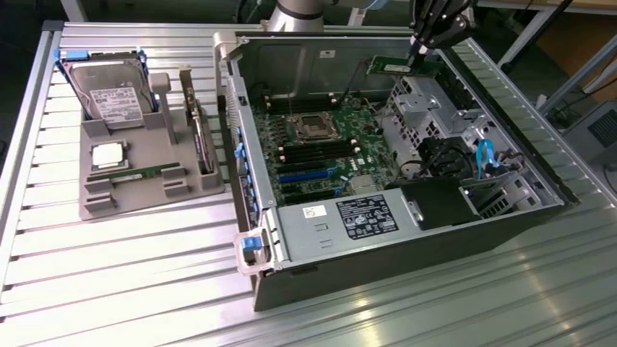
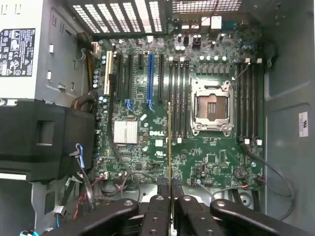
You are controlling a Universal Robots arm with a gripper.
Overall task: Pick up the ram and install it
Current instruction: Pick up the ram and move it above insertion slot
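Note:
My gripper (image 1: 420, 52) hangs over the far right corner of the open computer case (image 1: 386, 238) in the exterior view, shut on the ram (image 1: 403, 69), a thin green stick held roughly level above the drive bays. In the wrist view the ram (image 2: 170, 147) shows edge-on as a narrow line clamped in my gripper (image 2: 170, 189), hovering above the green motherboard (image 2: 147, 142). Black memory slots (image 2: 179, 93) run beside the empty CPU socket (image 2: 212, 105). A second ram stick (image 1: 144, 174) lies on the grey holder (image 1: 126, 206).
The grey holder at the exterior view's left also carries a hard drive (image 1: 111, 94), a square silver CPU (image 1: 109, 155) and an upright expansion card (image 1: 198, 130). Inside the case sit a power supply (image 1: 357, 217), a black shroud (image 2: 44, 142) and loose cables (image 2: 275, 172).

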